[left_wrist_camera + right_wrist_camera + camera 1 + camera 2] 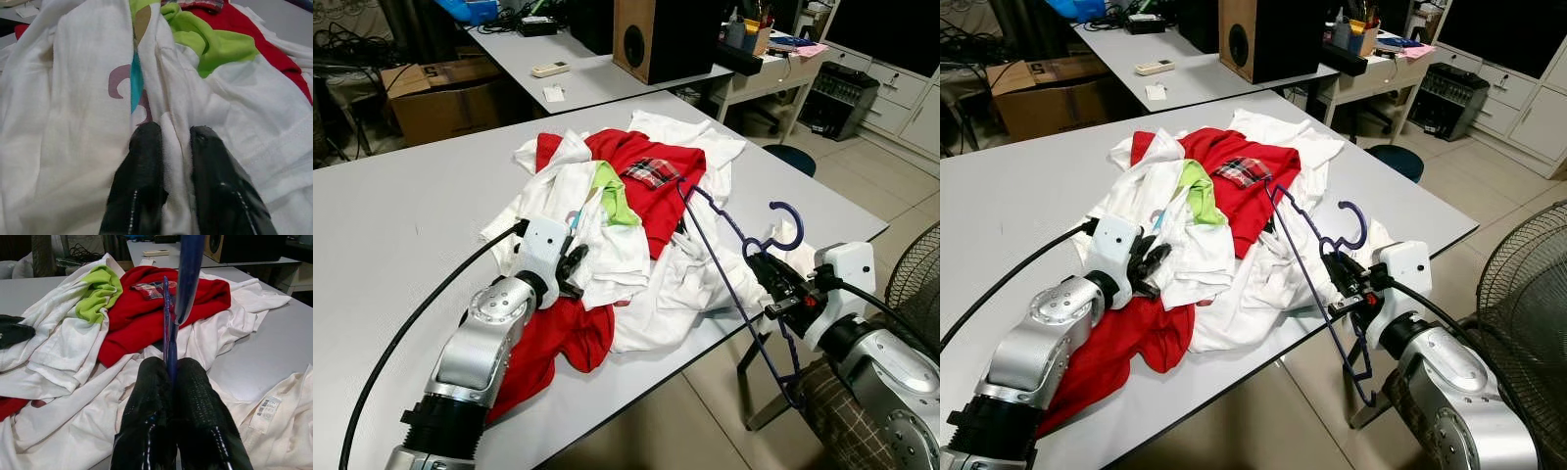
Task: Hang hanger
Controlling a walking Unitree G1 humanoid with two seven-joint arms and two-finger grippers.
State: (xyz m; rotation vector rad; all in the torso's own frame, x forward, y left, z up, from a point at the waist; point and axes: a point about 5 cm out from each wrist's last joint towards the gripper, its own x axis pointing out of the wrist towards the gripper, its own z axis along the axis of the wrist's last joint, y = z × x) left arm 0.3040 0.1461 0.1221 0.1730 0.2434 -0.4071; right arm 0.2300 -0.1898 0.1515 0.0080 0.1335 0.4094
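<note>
A dark blue wire hanger point(734, 257) stands over the table's near right edge, hook up, its top corner reaching over the pile of clothes point(626, 225). My right gripper point(766, 270) is shut on the hanger just below its hook point(789, 217); the wrist view has the blue wire point(172, 333) pinched between both black fingers point(151, 401). My left gripper point(574, 262) is at the pile's near left side, shut on a fold of a white shirt point(88, 127) with a coloured print. No part of the hanger is inside a garment.
The clothes lie on a grey table point(401, 215) whose near edge runs diagonally. A floor fan point(1528, 313) stands at the right. Behind are a second table point(578, 73) with a speaker point(651, 34), a cardboard box point(440, 93) and a dark stool point(790, 157).
</note>
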